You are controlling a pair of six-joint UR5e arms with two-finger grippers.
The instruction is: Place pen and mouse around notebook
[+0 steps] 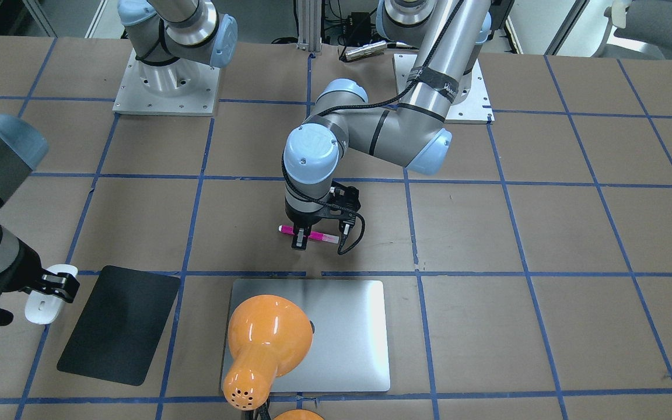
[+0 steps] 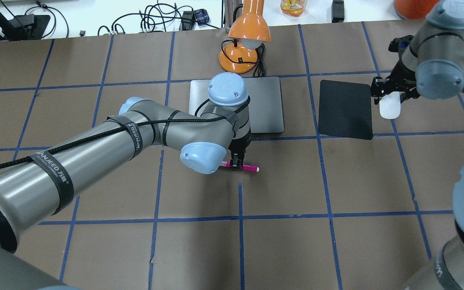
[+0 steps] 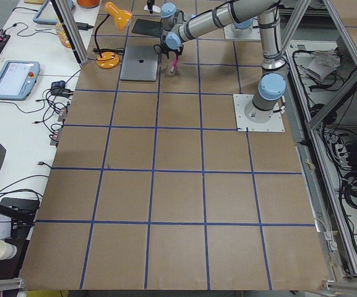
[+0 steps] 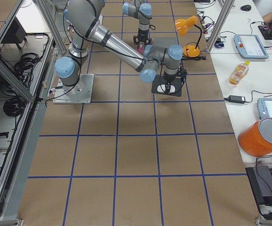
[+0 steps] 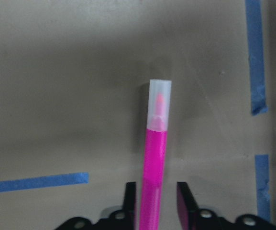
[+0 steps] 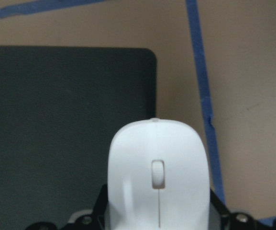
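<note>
The pink pen (image 1: 323,237) (image 2: 250,168) lies on the brown table on the robot's side of the silver notebook (image 1: 345,332) (image 2: 265,105). My left gripper (image 1: 300,239) (image 2: 237,164) stands over the pen's middle with a finger on each side. In the left wrist view a gap shows between the pen (image 5: 156,143) and one finger (image 5: 186,201), so the gripper is open. My right gripper (image 2: 391,93) is shut on the white mouse (image 2: 389,106) (image 1: 43,303) (image 6: 159,167), just beyond the outer edge of the black pad.
A black pad (image 1: 120,324) (image 2: 346,108) (image 6: 56,120) lies beside the notebook on my right side. An orange desk lamp (image 1: 266,338) (image 2: 244,36) stands at the notebook's far edge, its shade over the notebook. Blue tape lines grid the table.
</note>
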